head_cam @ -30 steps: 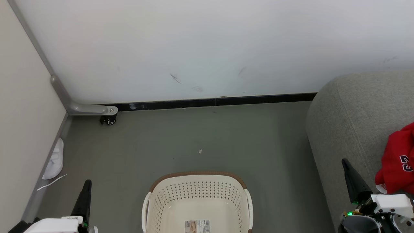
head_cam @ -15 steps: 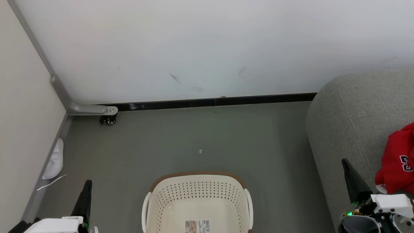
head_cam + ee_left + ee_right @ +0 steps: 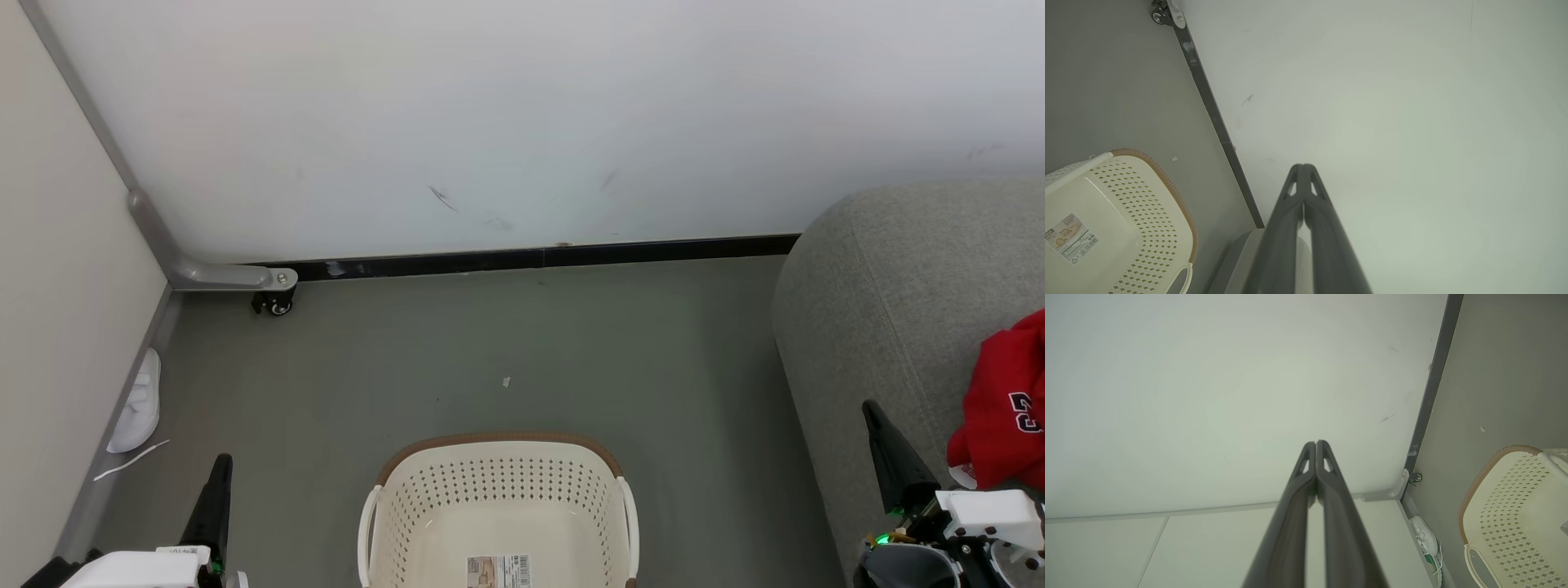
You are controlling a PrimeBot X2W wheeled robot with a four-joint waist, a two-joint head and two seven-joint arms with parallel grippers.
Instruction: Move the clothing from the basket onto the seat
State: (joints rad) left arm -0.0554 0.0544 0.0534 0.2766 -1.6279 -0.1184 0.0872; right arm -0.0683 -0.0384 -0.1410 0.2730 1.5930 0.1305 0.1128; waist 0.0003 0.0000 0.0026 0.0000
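The cream basket (image 3: 498,506) with its brown rim stands on the grey floor at the bottom centre; only a label shows on its bare bottom. It also appears in the left wrist view (image 3: 1122,220) and the right wrist view (image 3: 1515,514). Red clothing (image 3: 1004,404) with a white numeral lies on the grey seat (image 3: 898,302) at the right edge. My left gripper (image 3: 220,465) is shut at the lower left, holding nothing, its tips together (image 3: 1303,166). My right gripper (image 3: 872,411) is shut beside the seat's edge, left of the clothing, tips together (image 3: 1315,443).
A white wall with a dark baseboard (image 3: 522,260) runs behind. A partition with a grey foot and caster (image 3: 273,304) stands at the left. A white shoe (image 3: 135,404) lies by the partition. Open floor (image 3: 506,351) stretches between basket and wall.
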